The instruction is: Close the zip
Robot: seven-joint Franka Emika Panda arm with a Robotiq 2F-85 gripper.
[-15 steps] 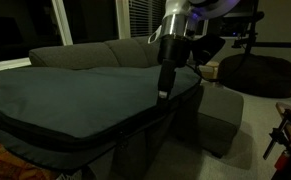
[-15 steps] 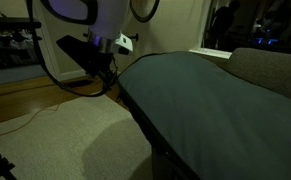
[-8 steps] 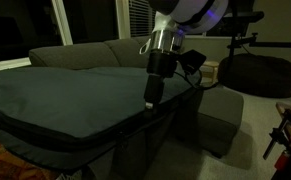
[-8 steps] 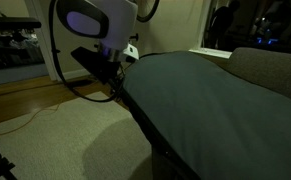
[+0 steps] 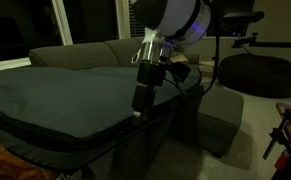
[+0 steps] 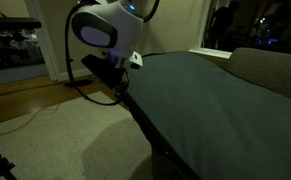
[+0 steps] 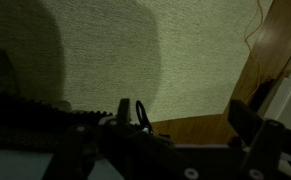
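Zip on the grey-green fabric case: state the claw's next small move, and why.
Probably lower the open claw a short way toward the seam of the flat grey-green fabric case, to reach the pull of the long dark zip. In the wrist view the small pull loop sits close beside the claw's left finger, at the case edge.

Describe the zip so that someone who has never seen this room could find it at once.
Find the huge flat grey-green fabric case lying by the grey sofa. Along its side edge runs the zip, a long thin dark line, unlike the round dark beanbag standing apart behind.
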